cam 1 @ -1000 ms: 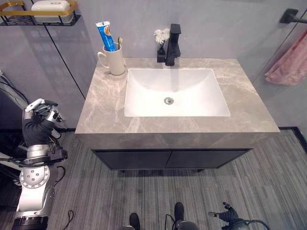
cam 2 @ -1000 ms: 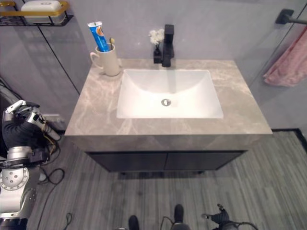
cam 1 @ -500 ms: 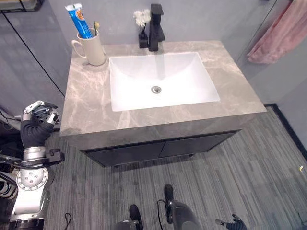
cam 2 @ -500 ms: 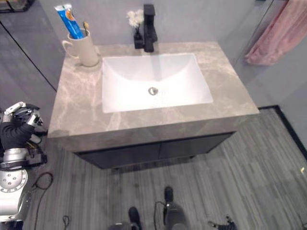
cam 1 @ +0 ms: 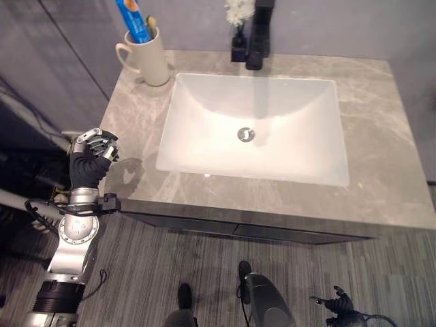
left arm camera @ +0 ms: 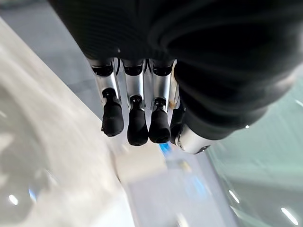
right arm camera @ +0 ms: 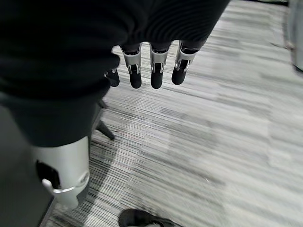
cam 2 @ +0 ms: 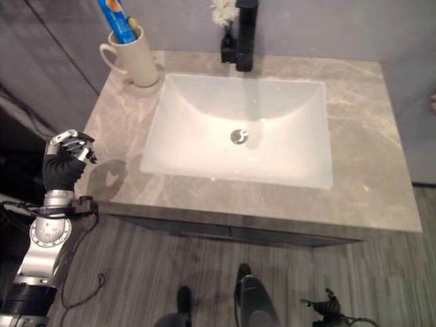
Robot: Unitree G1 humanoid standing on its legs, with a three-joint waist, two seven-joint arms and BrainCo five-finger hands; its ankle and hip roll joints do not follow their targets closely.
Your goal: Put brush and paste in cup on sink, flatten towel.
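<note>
A beige cup (cam 1: 144, 59) stands at the counter's back left corner, with the blue toothpaste tube (cam 1: 133, 13) and a toothbrush (cam 1: 151, 24) upright in it. My left hand (cam 1: 92, 153) hovers by the counter's front left edge, fingers curled into a fist and holding nothing; the left wrist view shows its fingers (left arm camera: 137, 123) above the pale counter. Low over the floor at the lower right hangs my right hand (cam 1: 339, 308), with relaxed fingers (right arm camera: 154, 71) and nothing in them. A sliver of pink towel (cam 2: 432, 102) shows at the right edge.
The grey marble counter (cam 1: 381, 122) holds a white rectangular basin (cam 1: 204, 129) with a drain (cam 1: 246, 134). A black faucet (cam 1: 259, 37) and a small vase of white flowers (cam 1: 238, 17) stand at the back. Dark cabinet doors (cam 1: 238, 231) sit below.
The camera has swung, so the whole scene has shifted and the pink towel has slid almost out of view. My left hand now stands closer to the counter's front left edge.
</note>
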